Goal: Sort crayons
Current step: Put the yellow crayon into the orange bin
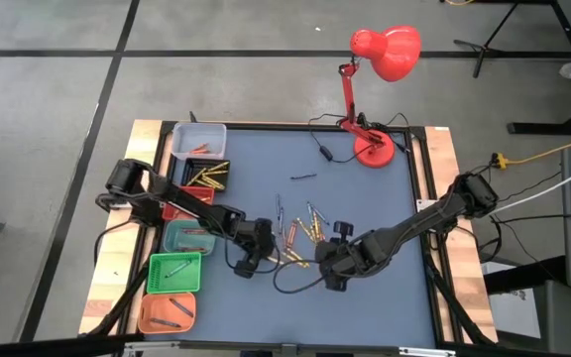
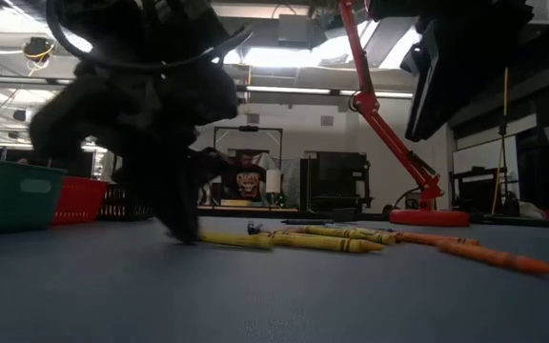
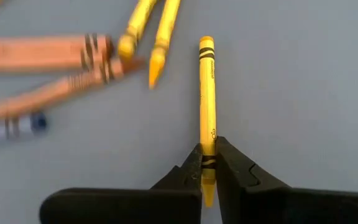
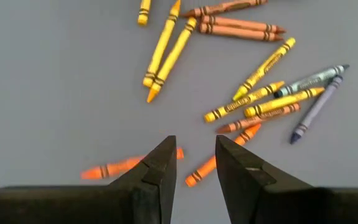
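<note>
Several crayons in yellow, orange and blue lie scattered flat on the dark table mat, near its middle. My left gripper is down at the left side of this scatter, shut on one yellow crayon. In the low view the left gripper reaches the table beside that yellow crayon. My right gripper hangs open above the mat at the scatter's near right, over two orange crayons, touching nothing. My left gripper pinches the yellow crayon between its two fingers near the pointed end. The fingers slant down from the table's left, and the crayon runs on ahead of them, in line with them. In the low view it lies about level, low at the table.
A row of small bins stands along the table's left edge: grey, red, teal, green, orange, and a dark tray of yellow crayons. A red desk lamp stands far right.
</note>
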Robot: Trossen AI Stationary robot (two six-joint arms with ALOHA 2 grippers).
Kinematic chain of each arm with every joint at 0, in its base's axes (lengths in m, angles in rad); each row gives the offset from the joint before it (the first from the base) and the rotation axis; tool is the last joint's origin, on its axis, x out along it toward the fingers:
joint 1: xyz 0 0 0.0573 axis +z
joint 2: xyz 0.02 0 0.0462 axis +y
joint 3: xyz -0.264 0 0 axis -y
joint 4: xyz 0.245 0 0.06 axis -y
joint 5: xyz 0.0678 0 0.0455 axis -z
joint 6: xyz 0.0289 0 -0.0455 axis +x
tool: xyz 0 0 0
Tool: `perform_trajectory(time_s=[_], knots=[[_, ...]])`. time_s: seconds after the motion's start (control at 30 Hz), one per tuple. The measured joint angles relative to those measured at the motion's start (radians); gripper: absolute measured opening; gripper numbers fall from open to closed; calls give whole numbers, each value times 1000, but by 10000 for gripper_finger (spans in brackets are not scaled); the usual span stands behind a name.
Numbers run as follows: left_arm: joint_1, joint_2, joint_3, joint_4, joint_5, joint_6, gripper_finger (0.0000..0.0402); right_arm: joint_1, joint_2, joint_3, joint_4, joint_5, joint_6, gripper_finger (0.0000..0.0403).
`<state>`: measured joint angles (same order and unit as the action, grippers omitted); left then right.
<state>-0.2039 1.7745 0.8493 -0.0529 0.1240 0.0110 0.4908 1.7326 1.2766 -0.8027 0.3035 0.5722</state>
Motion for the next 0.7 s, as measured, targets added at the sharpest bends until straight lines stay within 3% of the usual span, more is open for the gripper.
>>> perform_trajectory(time_s=[0.33,0.53,0.7], knots=[[-11,-255,0,-297,-25,-140,7,0,19,0,-21,-103,131,110],[-29,-447,2,-484,-151,-223,7,1,22,-19,-38,-192,174,110],[-44,-580,2,-649,-246,-313,7,1,21,-75,-35,-192,293,110]])
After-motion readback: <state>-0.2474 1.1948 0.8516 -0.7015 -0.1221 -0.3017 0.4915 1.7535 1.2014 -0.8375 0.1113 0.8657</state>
